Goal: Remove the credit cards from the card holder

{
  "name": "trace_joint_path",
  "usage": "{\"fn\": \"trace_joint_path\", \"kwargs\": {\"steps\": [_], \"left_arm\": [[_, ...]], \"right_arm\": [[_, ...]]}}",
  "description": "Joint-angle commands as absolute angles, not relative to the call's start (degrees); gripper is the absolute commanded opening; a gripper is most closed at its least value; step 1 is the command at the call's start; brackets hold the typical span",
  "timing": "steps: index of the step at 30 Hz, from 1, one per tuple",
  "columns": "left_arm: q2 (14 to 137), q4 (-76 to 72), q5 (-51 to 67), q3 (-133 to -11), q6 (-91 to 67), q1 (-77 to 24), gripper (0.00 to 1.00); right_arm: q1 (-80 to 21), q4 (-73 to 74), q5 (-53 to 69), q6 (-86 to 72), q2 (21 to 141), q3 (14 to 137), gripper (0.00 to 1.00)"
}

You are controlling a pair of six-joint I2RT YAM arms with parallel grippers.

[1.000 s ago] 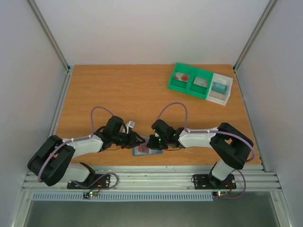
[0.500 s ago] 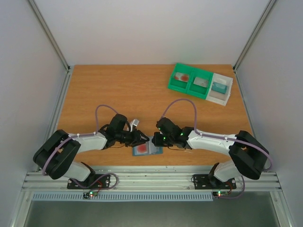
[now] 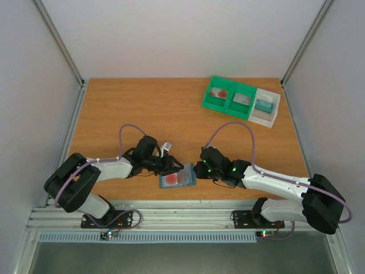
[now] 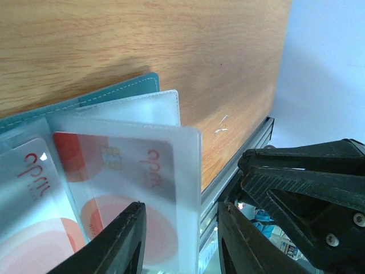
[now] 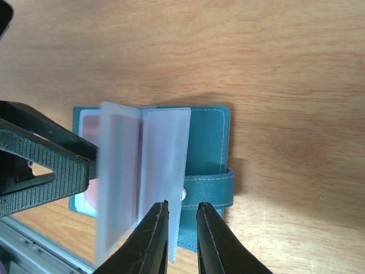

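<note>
Outward has swung the right arm; right gripper (image 5: pixel 181 208) sits nearly closed and empty above the stitched card holder's (image 5: pixel 208 142) right edge, while left gripper (image 4: pixel 179 228) gapes half-open over glossy red credit cards (image 4: pixel 114 165).

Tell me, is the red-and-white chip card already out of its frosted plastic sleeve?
No, the red-and-white chip card lies inside the frosted plastic sleeve of the teal card holder.

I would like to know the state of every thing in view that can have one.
Holder: open, lying flat.
Sleeves: fanned up, cards inside.
Left gripper: part open around a sleeve, grip unclear.
Right gripper: nearly closed, empty.
Green tray: reddish piece and grey piece inside.
White tray: teal piece inside.
</note>
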State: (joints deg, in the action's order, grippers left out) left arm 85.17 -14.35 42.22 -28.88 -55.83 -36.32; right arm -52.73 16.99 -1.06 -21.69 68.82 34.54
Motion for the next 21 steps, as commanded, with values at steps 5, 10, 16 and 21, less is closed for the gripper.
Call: {"fn": "trace_joint_path", "kwargs": {"steps": [5, 10, 16, 21], "left_arm": [[84.4, -12.05, 39.89, -31.21, -54.01, -36.66, 0.39], [82.63, -9.01, 36.97, -30.1, -53.13, -36.39, 0.39], [81.04, -5.39, 34.1, -28.87, -50.44, -35.29, 0.39], [80.66, -8.72, 34.39, -26.31, -51.72, -34.81, 0.39]], "right_arm": [[-53.13, 15.65, 0.31, -21.2, 68.33, 35.65, 0.17], [-53.15, 12.87, 3.37, -20.87, 68.79, 35.97, 0.17], [-53.12, 10.32, 5.35, -20.72, 73.35, 37.59, 0.16], [-53.17, 9.15, 4.38, -21.0, 76.28, 38.1, 0.15]]}}
